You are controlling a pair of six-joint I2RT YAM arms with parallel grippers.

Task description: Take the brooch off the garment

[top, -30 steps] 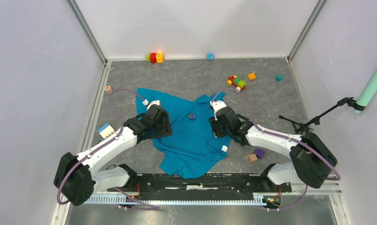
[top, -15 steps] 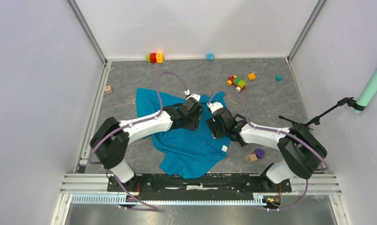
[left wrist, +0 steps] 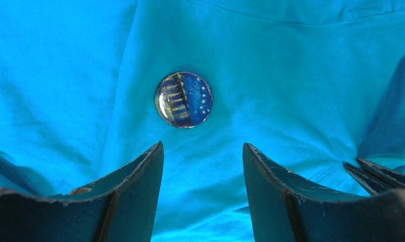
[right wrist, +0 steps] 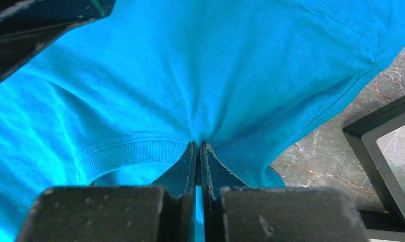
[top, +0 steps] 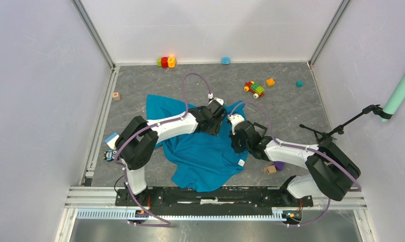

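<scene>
Moved since half a second ago: left arm swung further right across the garment (top: 200, 156), bringing its gripper close beside the right one.

Left gripper (left wrist: 203, 148): jaws spread, nothing between them, cloth below.

Brooch (left wrist: 183, 99): round, dark blue with yellow markings, lying flat on the garment just ahead of the left jaws, nearer the left-hand finger, touching neither.

Right gripper (right wrist: 198, 145): jaws pressed together on a pinched fold of garment by the ribbed collar edge.

Table (right wrist: 331, 148): grey marbled, right of the right jaws.
</scene>
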